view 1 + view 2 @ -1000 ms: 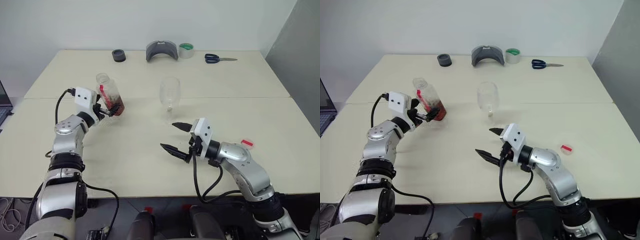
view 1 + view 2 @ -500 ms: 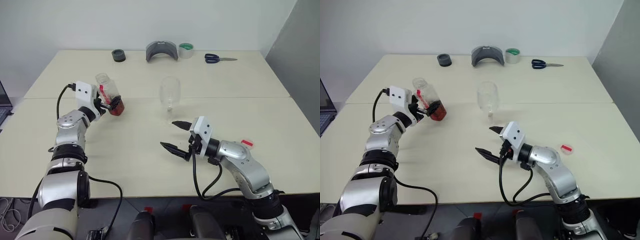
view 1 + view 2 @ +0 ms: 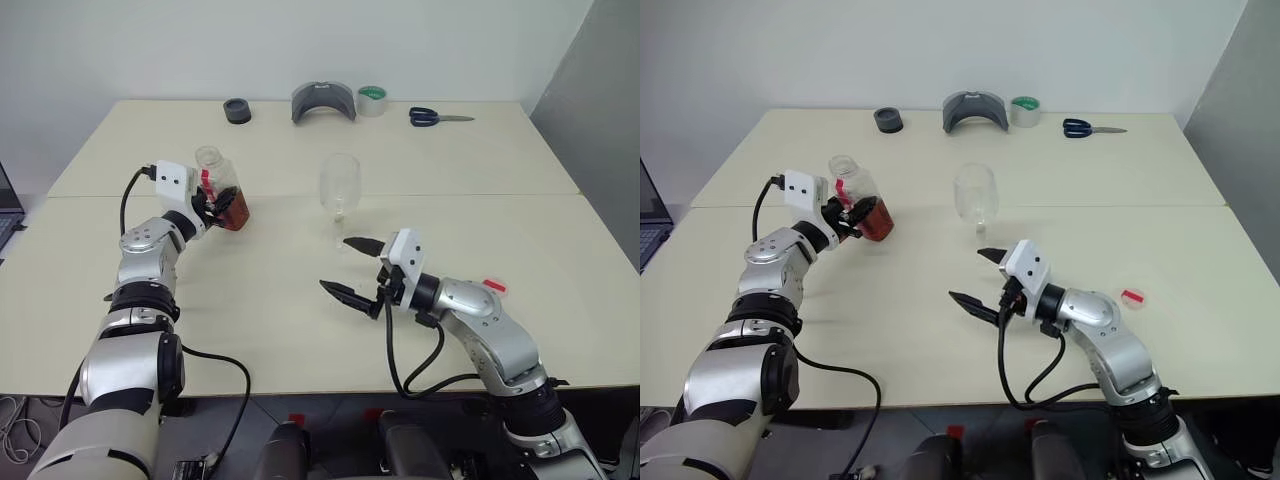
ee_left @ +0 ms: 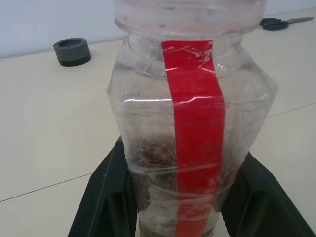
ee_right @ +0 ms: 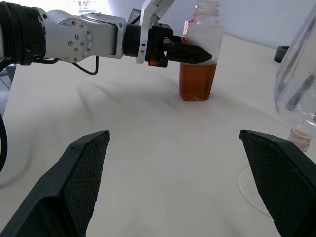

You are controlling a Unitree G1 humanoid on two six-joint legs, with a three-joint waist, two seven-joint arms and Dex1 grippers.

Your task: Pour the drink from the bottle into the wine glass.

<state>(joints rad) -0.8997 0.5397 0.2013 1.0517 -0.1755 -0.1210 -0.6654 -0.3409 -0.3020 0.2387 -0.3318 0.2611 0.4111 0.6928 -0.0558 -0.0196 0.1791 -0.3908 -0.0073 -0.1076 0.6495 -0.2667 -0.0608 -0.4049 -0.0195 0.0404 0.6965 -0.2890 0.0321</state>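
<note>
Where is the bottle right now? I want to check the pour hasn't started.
In the head views the bottle stands upright on the table's left side, clamped in the left gripper, well left of the wine glass.

The left gripper (image 3: 222,205) has its jaws clamped on the bottle (image 3: 222,190), which stands upright on the counter (image 3: 300,290) with the drink (image 3: 233,214) low inside; the wine glass (image 3: 339,186) stands apart to its right; the right gripper (image 3: 352,268), jaws spread wide, hovers near the glass's foot; scissors (image 3: 438,117) lie at the far edge.
</note>
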